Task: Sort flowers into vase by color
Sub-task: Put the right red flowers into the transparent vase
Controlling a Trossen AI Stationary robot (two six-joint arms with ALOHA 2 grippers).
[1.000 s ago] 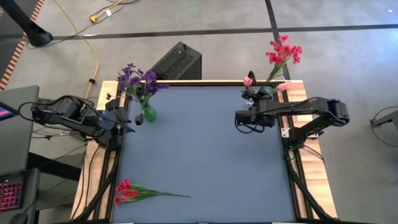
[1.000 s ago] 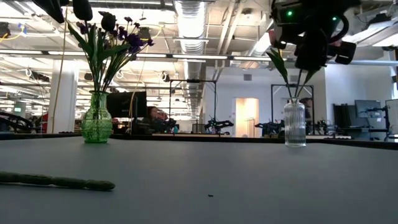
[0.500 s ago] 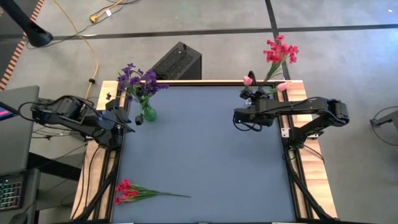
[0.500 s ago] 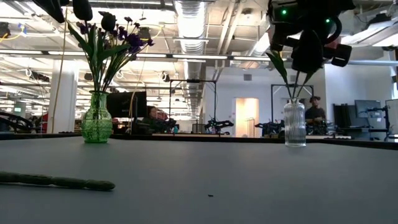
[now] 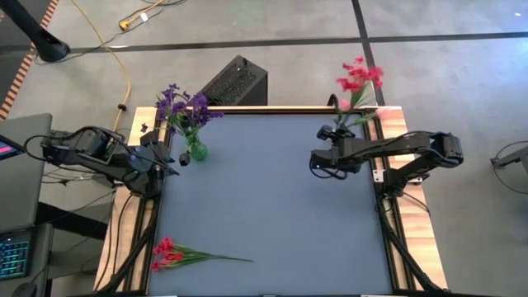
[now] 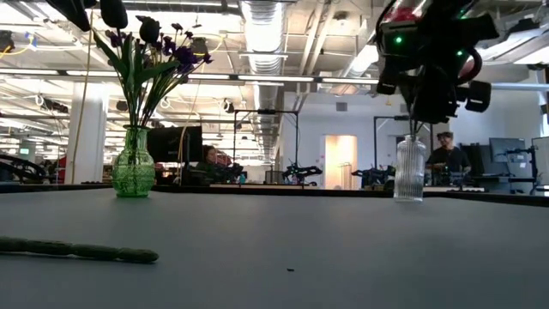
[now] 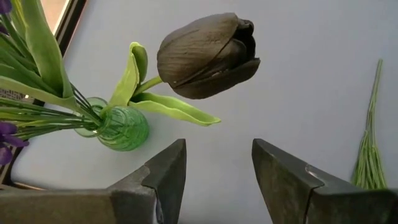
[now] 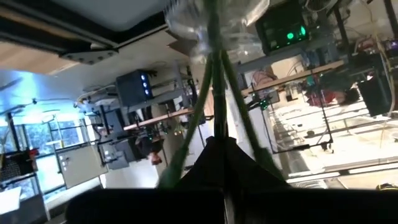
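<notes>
High view: right gripper [image 5: 317, 161], jaws clamped on the red flower spray [image 5: 356, 80], sits at two o'clock by the clear vase [image 6: 409, 169]. Left gripper [image 5: 179, 158] gapes beside the green vase [image 5: 196, 151] at ten; another red spray [image 5: 177, 253] lies at seven.

A dark blue-grey table [image 5: 272, 206] carries a green vase [image 5: 196, 151] of purple flowers [image 5: 183, 103], a clear vase [image 6: 409, 169], and a red flower spray [image 5: 177, 253] lying flat.

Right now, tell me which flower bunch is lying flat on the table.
The red spray near the table's front left corner; the purple bunch stands in the green vase.
</notes>
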